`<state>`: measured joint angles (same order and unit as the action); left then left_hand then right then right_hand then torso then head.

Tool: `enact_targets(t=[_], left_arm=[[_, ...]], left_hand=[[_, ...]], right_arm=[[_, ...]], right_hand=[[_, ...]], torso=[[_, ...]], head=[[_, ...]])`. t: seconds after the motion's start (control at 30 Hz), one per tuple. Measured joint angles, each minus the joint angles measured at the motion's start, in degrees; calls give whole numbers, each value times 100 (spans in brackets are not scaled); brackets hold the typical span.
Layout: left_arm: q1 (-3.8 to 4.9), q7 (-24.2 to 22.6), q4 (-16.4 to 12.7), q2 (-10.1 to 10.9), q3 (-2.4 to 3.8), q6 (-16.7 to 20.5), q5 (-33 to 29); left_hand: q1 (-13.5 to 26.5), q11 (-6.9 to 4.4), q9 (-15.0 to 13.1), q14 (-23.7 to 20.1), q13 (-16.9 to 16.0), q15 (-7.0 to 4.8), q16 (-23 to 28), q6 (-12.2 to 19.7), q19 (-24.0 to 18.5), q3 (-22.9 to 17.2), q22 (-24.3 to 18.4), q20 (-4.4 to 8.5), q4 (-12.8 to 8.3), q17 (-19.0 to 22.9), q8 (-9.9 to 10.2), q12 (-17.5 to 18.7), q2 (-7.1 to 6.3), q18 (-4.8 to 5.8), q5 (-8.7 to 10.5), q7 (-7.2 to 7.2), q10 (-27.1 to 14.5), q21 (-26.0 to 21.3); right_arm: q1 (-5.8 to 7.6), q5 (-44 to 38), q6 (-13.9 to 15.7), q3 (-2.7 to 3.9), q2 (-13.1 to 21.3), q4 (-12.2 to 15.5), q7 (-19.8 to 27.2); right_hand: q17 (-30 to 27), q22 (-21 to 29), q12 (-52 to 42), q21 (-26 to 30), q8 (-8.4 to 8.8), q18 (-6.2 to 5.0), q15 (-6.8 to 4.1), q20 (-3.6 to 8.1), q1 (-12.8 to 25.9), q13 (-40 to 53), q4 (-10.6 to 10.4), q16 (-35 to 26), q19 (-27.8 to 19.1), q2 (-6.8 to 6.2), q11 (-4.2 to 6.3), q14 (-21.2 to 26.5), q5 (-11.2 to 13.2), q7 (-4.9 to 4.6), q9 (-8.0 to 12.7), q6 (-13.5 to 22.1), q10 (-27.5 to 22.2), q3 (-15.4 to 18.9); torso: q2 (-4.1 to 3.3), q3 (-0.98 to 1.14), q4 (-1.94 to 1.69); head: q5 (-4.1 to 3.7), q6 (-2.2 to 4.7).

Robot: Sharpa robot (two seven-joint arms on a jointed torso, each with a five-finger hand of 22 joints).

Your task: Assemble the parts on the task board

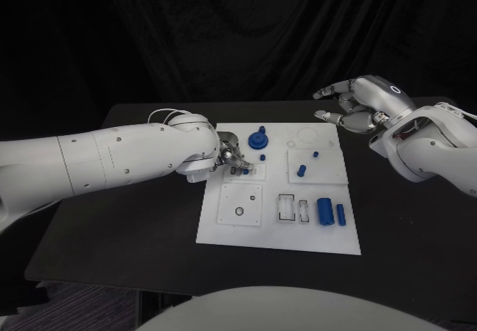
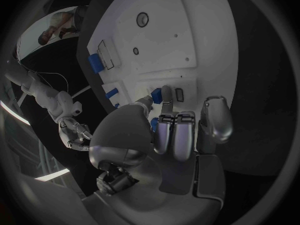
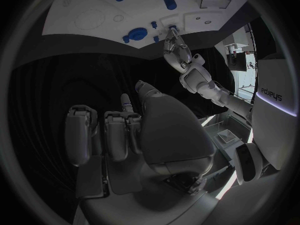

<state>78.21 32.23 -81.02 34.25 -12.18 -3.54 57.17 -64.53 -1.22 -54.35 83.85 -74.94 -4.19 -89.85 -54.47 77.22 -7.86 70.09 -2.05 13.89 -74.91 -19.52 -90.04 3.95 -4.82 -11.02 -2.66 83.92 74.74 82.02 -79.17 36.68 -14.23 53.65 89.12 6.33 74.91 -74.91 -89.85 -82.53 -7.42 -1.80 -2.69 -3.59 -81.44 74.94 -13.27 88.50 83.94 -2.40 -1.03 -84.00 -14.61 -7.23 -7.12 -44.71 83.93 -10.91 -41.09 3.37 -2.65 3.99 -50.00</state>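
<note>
I have the left hand (image 1: 231, 157) low over the board (image 1: 224, 231), fingertips down at the small block near its left edge, likely to seat a part; I cannot tell whether they pinch anything. The right hand (image 1: 356, 103) hovers off the far right corner, fingers loosely curled, holding nothing, keeping clear. The loose cylinders (image 1: 325, 210) lie in the near-right section.

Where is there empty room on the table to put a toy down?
Bare black table lies near the robot, left of the task board, under the left arm, and right of the board, below the right hand. Crowded: the board's top, around the left hand.
</note>
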Motion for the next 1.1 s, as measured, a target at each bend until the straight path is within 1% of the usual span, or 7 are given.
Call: enact_targets(t=[0.23, 0.37, 0.5, 0.57, 0.63, 0.9, 1.1], left_arm=[[-2, -12, 23, -16, 1, 39, -1], [-5, -18, 34, -18, 1, 63, -1], [-7, -24, 40, -18, 1, 80, -1], [-8, -28, 42, -18, 0, 89, -1], [-10, -33, 43, -15, 0, 97, -1], [-13, -64, 35, 19, -1, 132, 0], [-14, -101, 16, 61, -1, 189, 0]], left_hand=[[-52, 0, -22, 0, 0, 0, 0, 0, 0, -15, 8, 0, -15, 0, -23, 0, 9, 0, 0, 0, 0, 0], [-52, 0, -44, 0, 1, 0, 0, 0, 18, -14, 14, -18, -13, 0, -23, 0, 9, 0, 96, 0, 0, 0], [-45, 0, -69, 0, 0, 0, 0, 0, 41, 98, 20, 0, 98, 0, -23, 0, 2, 0, 214, 0, 0, 0], [25, 0, -76, 0, 0, 0, 0, 0, 41, 178, 20, -1, 178, 0, -23, 0, -60, 0, 267, 0, 0, 0], [94, 0, -77, 0, 0, 0, 0, 0, 41, 226, 21, -1, 220, 0, -23, 0, -73, 0, 297, 0, 0, 0], [613, 0, -102, 0, 1, 0, 0, 0, 54, 712, 58, -13, 280, 0, 1, 0, -56, 0, 753, 0, 0, -29], [1159, 0, -132, 0, 1, 0, 0, 0, 53, 1216, 105, -13, 293, 0, 22, 1, -110, 0, 809, 0, 0, -29]], right_arm=[[0, 0, -8, 0, 0, -1, -2], [0, 0, -15, -1, -1, -2, -3], [0, 0, -22, -1, -1, -4, -6], [0, 0, -25, -1, -1, -4, -7], [0, 0, -27, -1, -1, -4, -8], [0, 0, -39, 1, 2, -4, -14], [0, 0, -45, 1, 8, -3, -18]], right_hand=[[0, 0, 0, 0, 0, 0, 0, 0, 0, 0, 0, 0, 0, 0, 0, 0, 0, -20, 0, -20, 0, 0], [0, 0, 0, 0, 0, 0, 0, 0, 0, -1, 0, 0, 0, 0, 0, 0, 0, -20, 0, -20, 0, 0], [0, 0, 0, 0, 0, 0, 0, 0, 0, -1, 0, 0, 0, 0, 0, 0, 0, -20, 6, -20, 0, 0], [0, 0, 0, 0, 0, 0, 0, 0, 0, -1, 0, 0, 0, 0, 0, 0, 0, -20, 6, -20, 0, 0], [0, 0, 0, 0, 0, 0, 0, 0, 0, -1, 0, 0, 0, 0, 0, 0, 0, -20, 6, -20, 0, 0], [0, 0, 0, 0, 0, 0, 0, 0, 0, -2, 0, 0, 0, -1, 0, 0, 0, -20, 5, -20, 0, 0], [0, 0, 0, 0, 0, 0, 0, 0, 0, -2, 0, 0, 0, -1, 0, 0, 0, -20, 5, -20, 0, 0]], torso=[[1, 2, -1], [1, 4, -1], [1, 4, 0], [1, 5, 0], [1, 5, 0], [1, 7, -1], [0, 6, -3]], head=[[1, 0], [12, 0], [15, 0], [16, 0], [17, 0], [24, 0], [27, 0]])
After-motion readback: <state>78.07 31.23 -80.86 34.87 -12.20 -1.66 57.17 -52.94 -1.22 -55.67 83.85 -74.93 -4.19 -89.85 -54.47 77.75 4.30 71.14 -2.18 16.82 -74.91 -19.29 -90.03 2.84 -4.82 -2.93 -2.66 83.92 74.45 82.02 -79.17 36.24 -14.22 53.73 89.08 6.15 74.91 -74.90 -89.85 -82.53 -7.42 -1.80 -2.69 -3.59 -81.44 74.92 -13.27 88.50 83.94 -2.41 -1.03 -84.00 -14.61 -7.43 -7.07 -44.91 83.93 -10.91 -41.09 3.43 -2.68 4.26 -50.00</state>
